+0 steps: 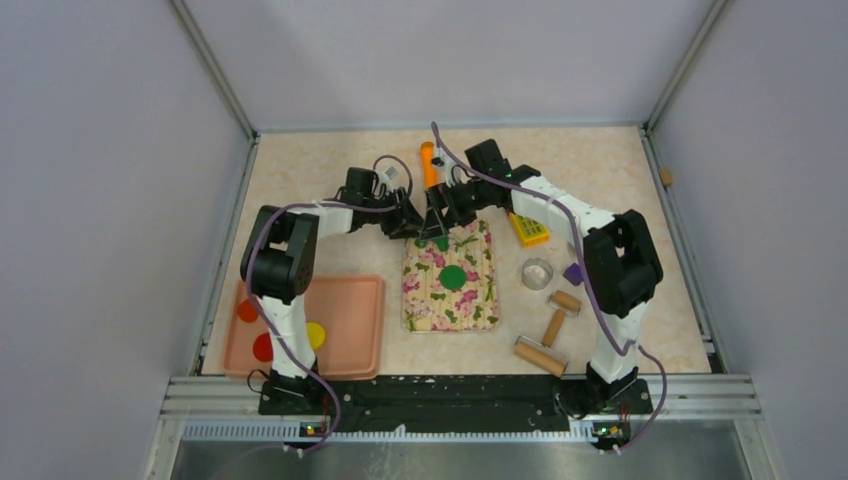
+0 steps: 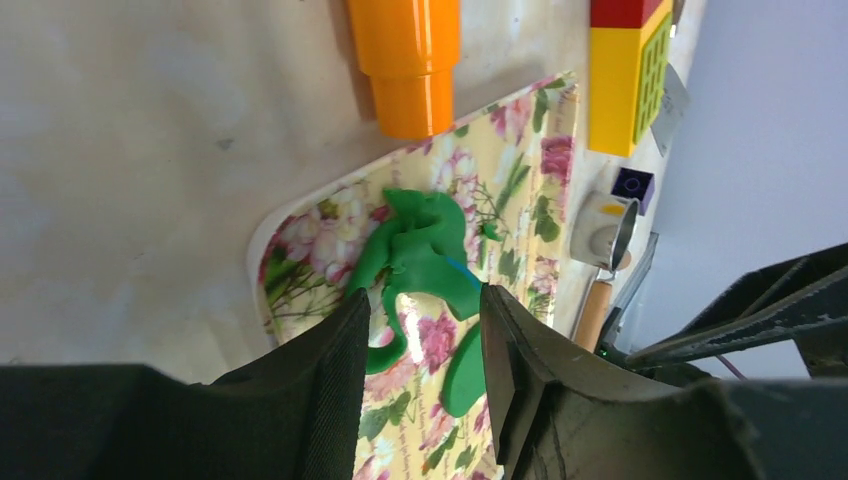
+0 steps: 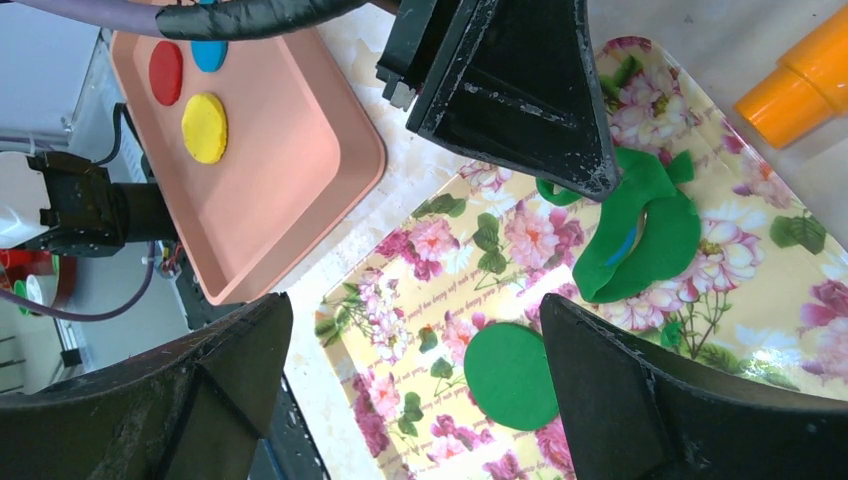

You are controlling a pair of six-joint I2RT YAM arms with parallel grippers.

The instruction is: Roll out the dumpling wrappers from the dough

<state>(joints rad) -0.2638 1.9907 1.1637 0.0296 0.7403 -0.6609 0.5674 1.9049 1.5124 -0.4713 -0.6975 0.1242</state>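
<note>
Green dough [image 3: 640, 240], ragged and folded, lies at the far end of the floral mat [image 1: 470, 300], at the right of the right wrist view, with a blue fleck in its fold. Left gripper [image 2: 420, 318]: jaws apart, tips at the dough's edge, green strands showing in the gap. Right gripper [image 3: 417, 305]: jaws wide apart above the mat, holding nothing. Green wrapper [image 1: 453, 277]: neat round disc, flat at mat centre, apart from the dough. Pink tray [image 1: 350, 300] on the bench [image 1: 600, 160], lower left of the top view, carries a red wrapper [image 3: 166, 72], blue wrapper [image 3: 208, 55] and yellow wrapper [image 3: 204, 127]. Orange cylinder [image 1: 429, 163] lies just beyond the mat.
</note>
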